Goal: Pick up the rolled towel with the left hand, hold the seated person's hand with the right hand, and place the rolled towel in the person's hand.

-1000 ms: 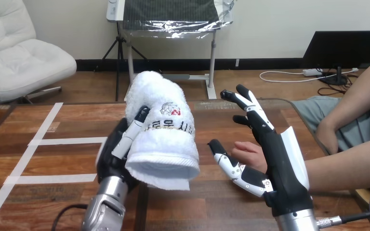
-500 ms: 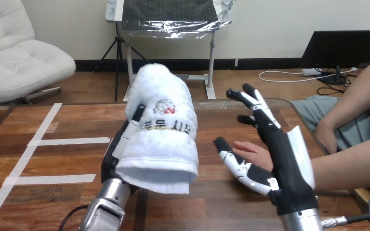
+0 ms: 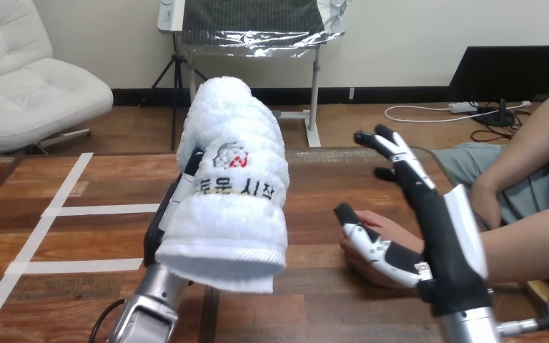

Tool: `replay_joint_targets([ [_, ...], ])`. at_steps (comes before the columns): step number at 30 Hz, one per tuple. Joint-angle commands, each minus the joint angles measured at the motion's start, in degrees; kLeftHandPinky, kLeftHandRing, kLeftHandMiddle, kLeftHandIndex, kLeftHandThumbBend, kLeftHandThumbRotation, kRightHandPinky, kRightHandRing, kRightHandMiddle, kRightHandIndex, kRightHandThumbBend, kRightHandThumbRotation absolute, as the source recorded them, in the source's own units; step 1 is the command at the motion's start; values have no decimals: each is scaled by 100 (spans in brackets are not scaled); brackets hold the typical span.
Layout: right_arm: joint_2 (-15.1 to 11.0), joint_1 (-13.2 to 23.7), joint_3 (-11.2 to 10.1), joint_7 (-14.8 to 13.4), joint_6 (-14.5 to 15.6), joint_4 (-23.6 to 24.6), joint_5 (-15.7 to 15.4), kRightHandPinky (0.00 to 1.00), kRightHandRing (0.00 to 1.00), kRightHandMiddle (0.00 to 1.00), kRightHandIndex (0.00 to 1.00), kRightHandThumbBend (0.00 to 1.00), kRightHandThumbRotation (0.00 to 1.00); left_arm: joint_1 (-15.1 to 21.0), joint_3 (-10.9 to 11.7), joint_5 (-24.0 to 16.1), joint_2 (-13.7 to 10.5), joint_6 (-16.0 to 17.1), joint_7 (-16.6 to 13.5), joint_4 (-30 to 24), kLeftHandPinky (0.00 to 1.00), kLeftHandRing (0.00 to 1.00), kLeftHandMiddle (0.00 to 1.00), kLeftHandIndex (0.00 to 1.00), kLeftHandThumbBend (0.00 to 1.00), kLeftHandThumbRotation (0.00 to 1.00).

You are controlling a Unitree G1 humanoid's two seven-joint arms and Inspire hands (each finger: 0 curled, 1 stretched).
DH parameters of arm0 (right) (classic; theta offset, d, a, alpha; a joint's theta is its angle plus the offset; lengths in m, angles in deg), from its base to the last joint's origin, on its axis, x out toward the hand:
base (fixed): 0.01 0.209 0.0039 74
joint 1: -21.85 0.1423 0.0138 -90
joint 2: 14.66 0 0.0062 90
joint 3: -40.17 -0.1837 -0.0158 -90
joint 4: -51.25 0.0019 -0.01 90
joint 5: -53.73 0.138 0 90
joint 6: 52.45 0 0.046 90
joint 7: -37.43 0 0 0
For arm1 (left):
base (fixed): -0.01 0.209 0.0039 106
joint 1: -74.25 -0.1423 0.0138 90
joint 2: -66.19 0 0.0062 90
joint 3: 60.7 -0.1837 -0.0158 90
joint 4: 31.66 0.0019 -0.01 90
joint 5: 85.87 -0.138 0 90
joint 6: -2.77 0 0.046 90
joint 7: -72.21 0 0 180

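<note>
Above table point(image 3: 336, 187), rolled towel point(image 3: 232, 189) clasped in left hand point(image 3: 163, 227).

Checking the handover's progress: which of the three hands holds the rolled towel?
The robot's left hand, curled round the rolled towel; its right hand is open, and the person's hand beside it holds nothing.

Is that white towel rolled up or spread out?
Rolled up. The towel is one thick cylinder with its round end toward the camera, and the left hand curls round its side.
</note>
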State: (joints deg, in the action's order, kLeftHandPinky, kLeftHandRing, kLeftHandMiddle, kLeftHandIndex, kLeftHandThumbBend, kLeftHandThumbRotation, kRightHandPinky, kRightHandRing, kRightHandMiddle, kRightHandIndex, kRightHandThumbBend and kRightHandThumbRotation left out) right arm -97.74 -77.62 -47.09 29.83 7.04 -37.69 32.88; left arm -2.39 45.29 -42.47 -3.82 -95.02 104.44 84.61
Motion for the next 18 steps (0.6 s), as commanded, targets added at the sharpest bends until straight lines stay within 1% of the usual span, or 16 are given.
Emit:
replay_joint_targets([
  [1,-342,475,-285,-3,65,216,-171,83,92,95,86,49,7,-114,-123,200,429,-186,135,-477,24,33,41,51,66,0],
  [5,-545,499,-404,32,213,271,-336,85,93,95,86,51,11,-210,-182,219,455,-226,182,-592,24,33,41,51,67,0],
  [6,-647,512,-447,51,273,287,-423,85,92,95,86,52,11,-251,-210,220,467,-234,180,-643,24,33,41,51,67,0],
  [8,-760,525,-487,69,336,302,-513,85,93,95,87,53,13,-297,-243,223,479,-246,168,-704,24,33,41,51,67,0],
  [9,-860,536,-527,119,398,316,-553,85,93,95,87,53,13,-332,-272,218,490,-243,174,-745,24,33,41,51,67,0],
  [11,-963,545,-567,178,468,334,-580,86,93,96,88,54,14,-371,-310,217,499,-238,176,-792,24,33,41,51,66,0],
  [12,-1083,563,-603,247,517,342,-626,86,94,96,88,55,14,-401,-340,204,506,-224,177,-824,24,33,41,51,66,0],
  [14,-1219,579,-634,321,574,356,-670,87,95,97,89,56,15,-438,-380,194,512,-207,170,-866,24,33,41,50,64,0],
  [15,-1343,596,-668,398,636,363,-718,87,95,97,89,56,15,-458,-403,201,514,-196,210,-876,24,33,41,50,64,0],
  [17,-1471,612,-704,484,710,376,-766,89,97,98,90,56,15,-479,-432,217,513,-185,255,-885,24,32,41,50,63,0],
  [18,-1588,626,-738,567,797,395,-841,89,97,98,90,57,15,-494,-454,214,507,-178,282,-894,24,32,41,50,62,0],
])
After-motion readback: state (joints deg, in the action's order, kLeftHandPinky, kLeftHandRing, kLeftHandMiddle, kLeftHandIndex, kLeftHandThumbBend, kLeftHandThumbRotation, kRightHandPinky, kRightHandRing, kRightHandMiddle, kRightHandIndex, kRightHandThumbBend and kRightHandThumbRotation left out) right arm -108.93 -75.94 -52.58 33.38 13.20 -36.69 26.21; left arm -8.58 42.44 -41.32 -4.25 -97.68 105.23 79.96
